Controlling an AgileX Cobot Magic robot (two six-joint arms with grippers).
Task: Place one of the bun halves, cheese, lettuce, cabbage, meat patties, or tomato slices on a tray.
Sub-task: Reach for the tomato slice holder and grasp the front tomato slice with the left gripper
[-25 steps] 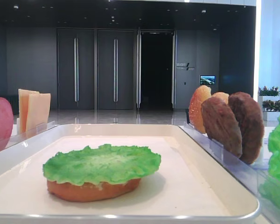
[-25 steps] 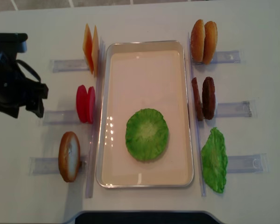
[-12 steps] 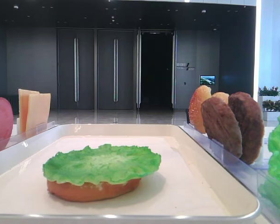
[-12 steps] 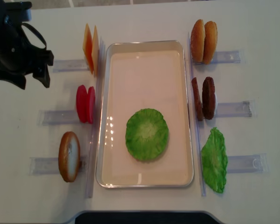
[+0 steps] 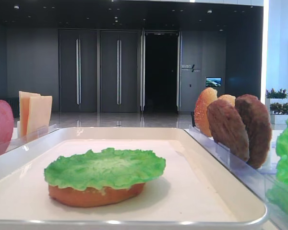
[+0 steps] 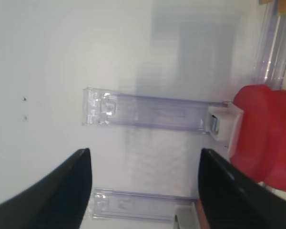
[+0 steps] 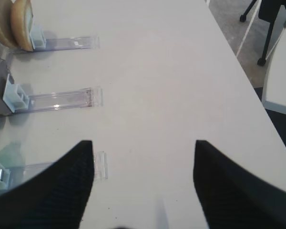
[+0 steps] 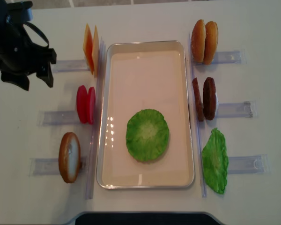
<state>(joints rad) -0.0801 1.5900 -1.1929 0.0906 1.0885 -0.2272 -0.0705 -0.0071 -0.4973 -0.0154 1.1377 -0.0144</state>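
Left gripper (image 8: pixel 33 79), jaws spread and empty, near the tomato slices (image 8: pixel 85 104); it should straddle one slice squarely before closing.

I'm looking down at the white desk (image 8: pixel 145 18). The cream tray (image 8: pixel 145 45) is sitting at its middle, and clear racks (image 8: pixel 61 117) are lying along both sides of it, three to the left and three to the right, each reaching out toward the desk's edge.
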